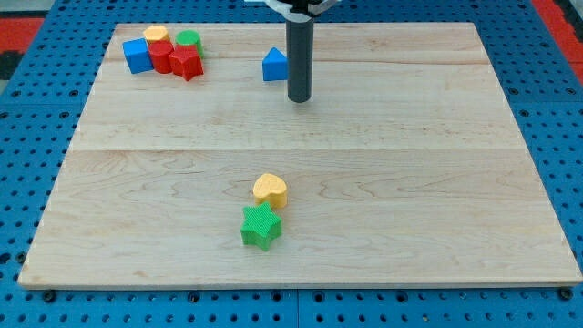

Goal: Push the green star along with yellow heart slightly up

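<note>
The green star [260, 226] lies near the view's bottom, a little left of the middle. The yellow heart [270, 189] touches it just above, slightly to the right. My tip [299, 98] stands on the board in the upper middle, well above both blocks and a bit to their right. A blue triangle [275, 65] sits just left of the rod, close to it.
A cluster sits at the view's top left: a blue cube [138, 55], a yellow block [156, 35], a green cylinder [189, 39], a red block [162, 56] and a red star [186, 63]. The wooden board [437, 182] rests on a blue pegboard.
</note>
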